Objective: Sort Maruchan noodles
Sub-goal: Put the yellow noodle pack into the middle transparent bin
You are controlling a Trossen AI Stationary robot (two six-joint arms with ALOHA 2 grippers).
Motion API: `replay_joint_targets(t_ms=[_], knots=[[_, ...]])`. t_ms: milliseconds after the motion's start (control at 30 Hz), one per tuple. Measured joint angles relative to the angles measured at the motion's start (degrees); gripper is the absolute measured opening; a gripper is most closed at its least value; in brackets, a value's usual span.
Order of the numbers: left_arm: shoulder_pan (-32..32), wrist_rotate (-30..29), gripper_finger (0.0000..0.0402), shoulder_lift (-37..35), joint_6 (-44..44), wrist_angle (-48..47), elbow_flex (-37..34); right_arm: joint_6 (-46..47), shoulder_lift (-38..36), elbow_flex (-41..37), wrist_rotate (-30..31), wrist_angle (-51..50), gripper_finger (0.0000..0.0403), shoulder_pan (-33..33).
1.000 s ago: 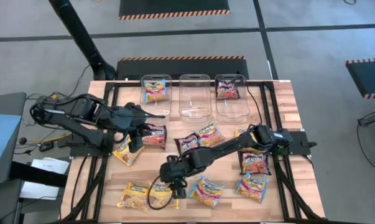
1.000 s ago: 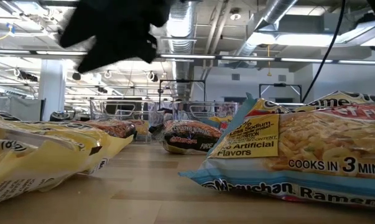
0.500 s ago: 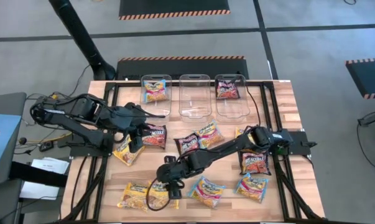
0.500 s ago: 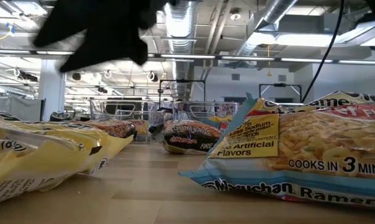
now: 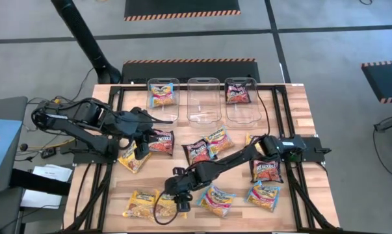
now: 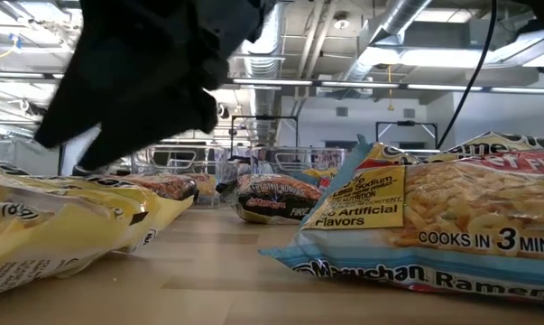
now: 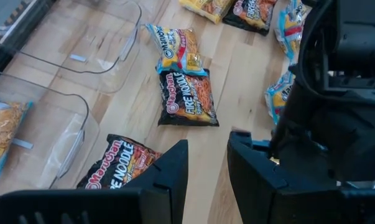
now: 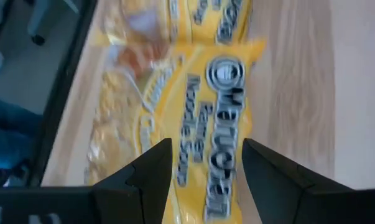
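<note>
Maruchan noodles packets lie flat across the wooden table. Two yellow ones [image 5: 143,203] are at the near left, blue-pink ones [image 5: 215,200] [image 5: 264,195] along the near edge, and dark ones [image 5: 197,151] [image 5: 267,170] [image 5: 160,142] in the middle. My right gripper [image 5: 177,200] stands open just above a yellow packet [image 8: 218,81], fingers slanting down on either side of its printed face. In the low view it [image 6: 145,81] hangs over the yellow packets [image 6: 64,226]. My left gripper [image 5: 142,144] waits open and raised at the table's left, nothing between its fingers [image 7: 207,143].
Three clear bins stand along the far edge. The left one [image 5: 163,97] holds a blue-pink packet, the middle one [image 5: 203,97] holds nothing, and the right one [image 5: 240,96] holds a dark packet. Another yellow packet [image 5: 134,158] lies under the left arm. Black frame rails border the table.
My right gripper has gone down and toward the table's near edge, closing on the yellow packets at the near left. It has stayed open. No packet has moved.
</note>
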Motion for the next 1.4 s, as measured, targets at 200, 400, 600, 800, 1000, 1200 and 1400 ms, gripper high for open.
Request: replay_joint_targets(t_ms=[200, 400, 600, 800, 1000, 1200, 1400], knots=[[0.0, 0.0, 0.0098, 0.0, 0.0, -0.1, 0.0, 0.3, 1.3, 0.0, -0.8, -0.5, 0.0219, 0.0], [0.0, 0.0, 0.0098, 0.0, 0.3, -0.1, 0.0, 5.1, 2.9, -0.1, -3.1, -0.1, 0.0213, -0.2], [0.0, 0.0, 0.0098, 0.0, 1.1, -0.1, 0.0, 6.5, 2.9, -0.1, -3.2, -0.9, 0.0144, -0.1], [0.0, 0.0, 0.0098, 0.0, 1.7, 0.0, 0.0, 7.5, 2.9, -0.1, -4.2, -1.0, 0.0043, -0.4], [0.0, 0.1, 0.0098, 0.0, 3.1, -0.1, 0.0, 8.6, 2.5, -0.1, -5.6, -1.4, 0.0008, -0.5], [0.0, 0.1, 0.0098, 0.0, 3.3, -0.4, 0.0, 8.8, 0.4, -0.3, -4.5, -5.3, 0.0004, -1.1], [0.0, 0.3, 0.0098, 0.0, 3.2, -2.6, 0.0, 8.2, -4.1, -0.3, 1.0, -11.9, 0.0003, -1.6]])
